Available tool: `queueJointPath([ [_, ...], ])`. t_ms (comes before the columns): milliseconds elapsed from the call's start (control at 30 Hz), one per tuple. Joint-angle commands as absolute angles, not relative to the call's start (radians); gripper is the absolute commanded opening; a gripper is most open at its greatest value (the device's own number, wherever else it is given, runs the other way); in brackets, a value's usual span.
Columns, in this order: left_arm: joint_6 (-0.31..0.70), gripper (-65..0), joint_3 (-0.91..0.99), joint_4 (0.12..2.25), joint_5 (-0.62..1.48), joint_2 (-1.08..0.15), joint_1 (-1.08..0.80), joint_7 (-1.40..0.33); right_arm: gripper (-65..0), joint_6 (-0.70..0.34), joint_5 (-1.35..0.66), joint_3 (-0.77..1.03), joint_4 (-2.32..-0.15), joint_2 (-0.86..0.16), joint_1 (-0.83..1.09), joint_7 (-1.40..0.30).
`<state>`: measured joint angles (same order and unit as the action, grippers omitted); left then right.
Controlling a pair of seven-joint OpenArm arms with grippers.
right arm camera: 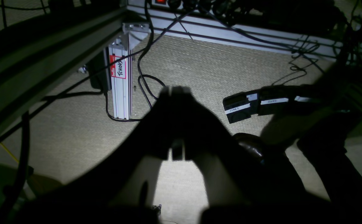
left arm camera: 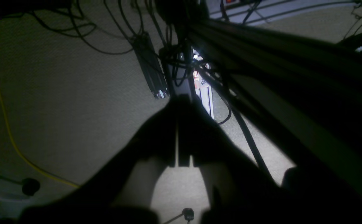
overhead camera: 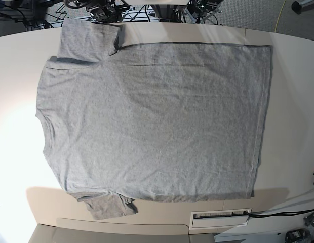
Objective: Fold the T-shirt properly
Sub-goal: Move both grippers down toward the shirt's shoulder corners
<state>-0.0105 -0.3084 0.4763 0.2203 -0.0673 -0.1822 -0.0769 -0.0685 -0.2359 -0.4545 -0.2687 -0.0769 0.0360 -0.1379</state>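
The left gripper (left arm camera: 181, 132) is being seen in its wrist view with its two fingers pressed together, nothing pinched between them, and it is being pointed down at carpeted floor (left arm camera: 69, 102) strewn with cables, beside a dark frame rail (left arm camera: 280, 62). The right gripper (right arm camera: 176, 124) is likewise being shown with fingers pressed together and empty, aimed at the same kind of floor near an aluminium post (right arm camera: 121, 84) bearing a red-and-white label. Neither gripper is being shown over the table; both are being kept at about table height, just past its far edge.

Outward from the grippers, no cloth is being caught in either wrist view. The T-shirt (overhead camera: 152, 121) is being seen only from above, laid flat with its plain grey side up on the pale table (overhead camera: 293, 101). Its long axis is being run left to right: the collar and the two sleeves are lying at the left, one sleeve at the far edge and one at the near edge, and the straight hem is lying at the right.

Which arm is nearer to the shirt cannot be told from these views. By the rig's layout, the sleeve end is judged to fall to the right arm and the hem end to the left arm, so each gripper is judged to need moving in over the table first.
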Motion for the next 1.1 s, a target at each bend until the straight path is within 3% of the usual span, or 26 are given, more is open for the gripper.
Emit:
queueJointPath([
  [0,-0.003,-65.0,-0.311,0.488,0.221,-0.067,-0.19,-0.071,-65.0,-0.067,-0.234,-0.457,-0.275,-0.078,0.036,-0.137],
  [400,0.05,-65.0,-0.311,0.626,0.222,-0.133,-0.372,-0.081,-65.0,-0.081,-0.234,-0.457,-0.281,-0.12,0.159,-0.141],
  [1067,0.049,-65.0,-0.311,1.019,0.222,-0.379,-0.723,-0.116,-65.0,-0.086,-0.235,-0.456,-0.799,-0.444,0.618,-0.176],
])
